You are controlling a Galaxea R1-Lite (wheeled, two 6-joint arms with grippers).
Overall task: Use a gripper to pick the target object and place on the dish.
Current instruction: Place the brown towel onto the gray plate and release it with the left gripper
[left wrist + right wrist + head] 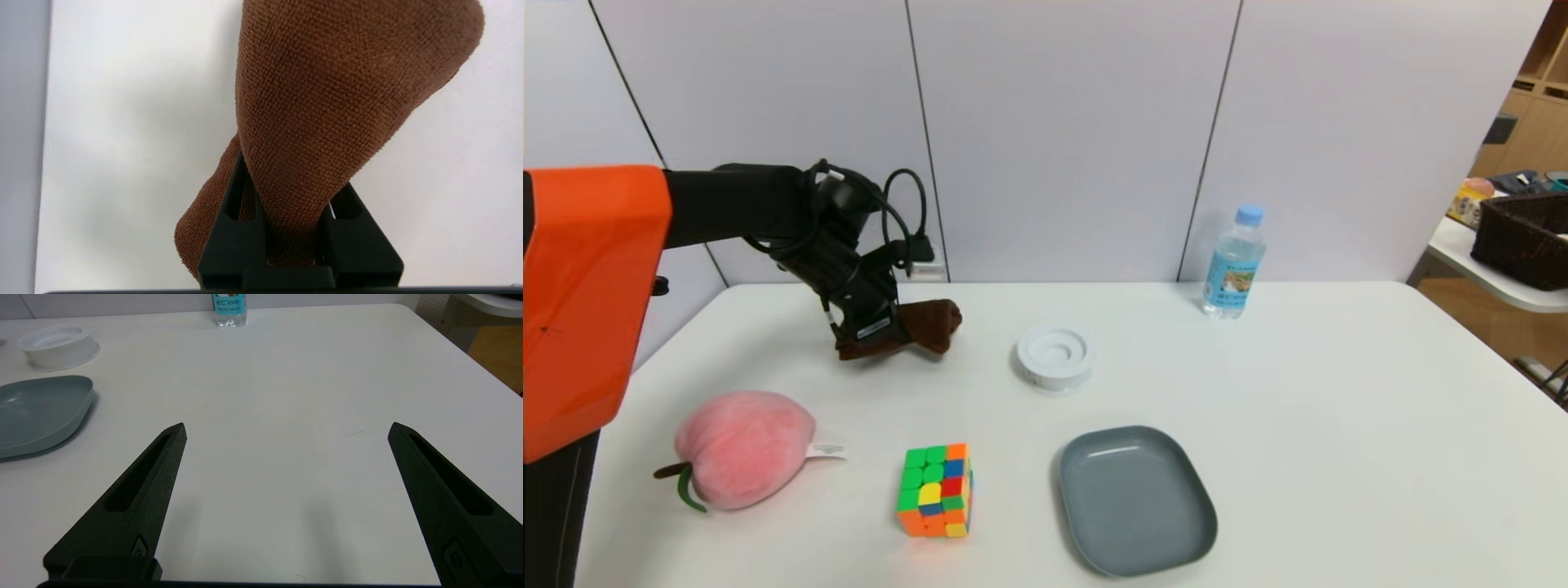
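Head view: towel point(935, 324) in the left end effector point(878, 327), dish point(1139, 502) nearer the robot and to its right.
The towel is at the counter's point(1339, 408) far left, its long axis running roughly left to right; the left arm is nearer it, so the carry should go rightward and back. Left wrist view: the end effector is clenched on the towel's pinched middle, cloth flaring either side. Right wrist view: the right end effector point(288, 426) is spread, parked beyond the dish's right side.
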